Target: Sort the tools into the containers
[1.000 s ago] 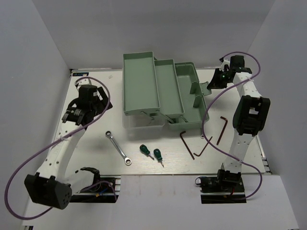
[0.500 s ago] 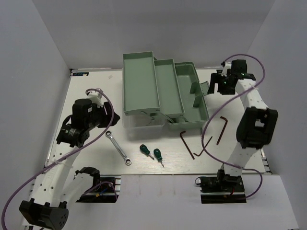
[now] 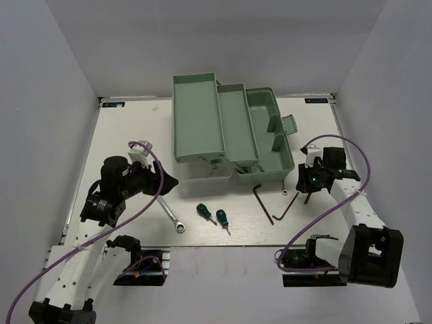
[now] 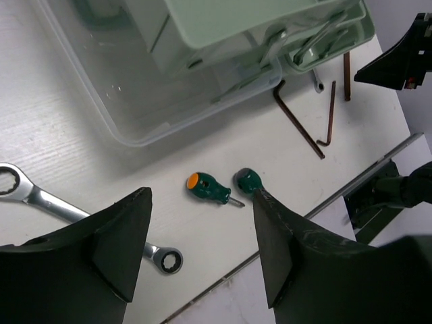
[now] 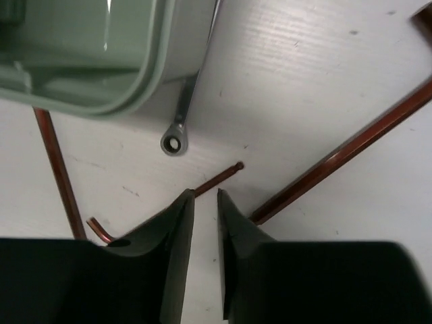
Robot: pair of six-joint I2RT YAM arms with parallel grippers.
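The mint-green toolbox (image 3: pixel 202 121) stands open at the back, its trays stepped out. The long silver wrench (image 3: pixel 170 212) and two green-handled screwdrivers (image 3: pixel 204 212) (image 3: pixel 222 219) lie in front of it. My left gripper (image 3: pixel 169 182) hangs open just above the wrench's far end; its wrist view shows both screwdrivers (image 4: pixel 206 189) between the spread fingers. Three dark hex keys lie right of centre (image 3: pixel 263 202). My right gripper (image 3: pixel 302 182) hovers over them, shut but for a narrow slit with nothing in it, its left fingertip (image 5: pixel 183 202) covering the thin key (image 5: pixel 219 177). The short wrench (image 5: pixel 179 128) pokes out from under the toolbox.
A clear plastic base (image 4: pixel 155 108) sits under the toolbox trays. The lid handle (image 3: pixel 283 125) sticks out on the toolbox's right. Both arm bases and their cables stand along the near edge (image 3: pixel 135 263). White walls close in the table on the left, back and right.
My left gripper swung right and nearer, to the long wrench's far end. My right gripper came from the back right corner down to the hex keys.
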